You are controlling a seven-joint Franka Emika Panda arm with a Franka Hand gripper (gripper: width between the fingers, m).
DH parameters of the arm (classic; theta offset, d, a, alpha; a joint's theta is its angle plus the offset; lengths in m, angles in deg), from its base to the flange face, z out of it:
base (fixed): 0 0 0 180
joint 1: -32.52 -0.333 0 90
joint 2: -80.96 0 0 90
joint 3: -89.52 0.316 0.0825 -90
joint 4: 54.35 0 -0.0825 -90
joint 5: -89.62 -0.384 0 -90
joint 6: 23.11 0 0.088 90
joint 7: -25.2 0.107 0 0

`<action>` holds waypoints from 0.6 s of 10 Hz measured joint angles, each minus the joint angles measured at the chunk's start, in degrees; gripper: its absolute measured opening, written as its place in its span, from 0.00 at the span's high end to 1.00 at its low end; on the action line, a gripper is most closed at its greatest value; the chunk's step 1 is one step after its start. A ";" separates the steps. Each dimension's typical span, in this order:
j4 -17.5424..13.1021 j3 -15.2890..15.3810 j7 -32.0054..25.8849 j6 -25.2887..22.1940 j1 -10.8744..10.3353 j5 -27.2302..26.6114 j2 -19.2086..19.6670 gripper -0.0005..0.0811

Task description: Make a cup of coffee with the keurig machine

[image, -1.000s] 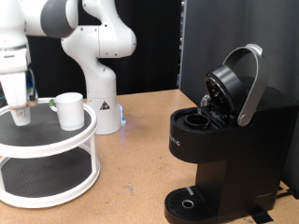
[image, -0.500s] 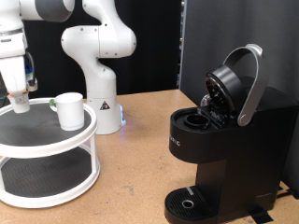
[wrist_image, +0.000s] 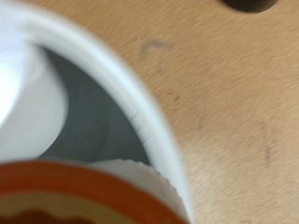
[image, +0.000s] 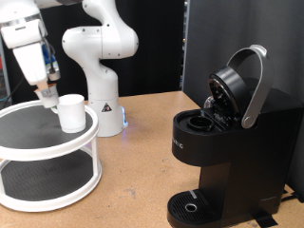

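Observation:
My gripper [image: 45, 96] hangs above the white two-tier stand [image: 84, 136] at the exterior view's left, just left of the white cup [image: 70, 111] standing on the top tier. It is shut on a small pod, which fills the near edge of the wrist view as a blurred orange-brown and cream shape [wrist_image: 84, 191]. The cup [wrist_image: 26, 103] and the stand's rim [wrist_image: 140, 103] also show in the wrist view. The black keurig machine [image: 228, 157] stands at the right with its lid [image: 233, 85] raised and its pod chamber [image: 199, 122] open and empty. Its drip tray [image: 193, 205] is bare.
The arm's white base [image: 103, 104] stands behind the stand on the wooden table [image: 142, 161]. A black panel [image: 237, 38] rises behind the machine. The stand has a dark lower tier [image: 43, 176].
The gripper rose from the stand's top tier and moved right towards the cup, carrying the pod. The cup and machine have not moved.

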 joint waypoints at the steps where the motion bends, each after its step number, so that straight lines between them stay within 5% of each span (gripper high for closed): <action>1: -0.55 1.56 3.09 0.33 -0.49 -1.53 -0.02 0.44; 3: -1.40 4.35 9.30 0.87 -0.76 -2.02 0.02 0.44; 6: -0.82 4.06 7.11 1.66 -1.96 -6.88 0.03 0.44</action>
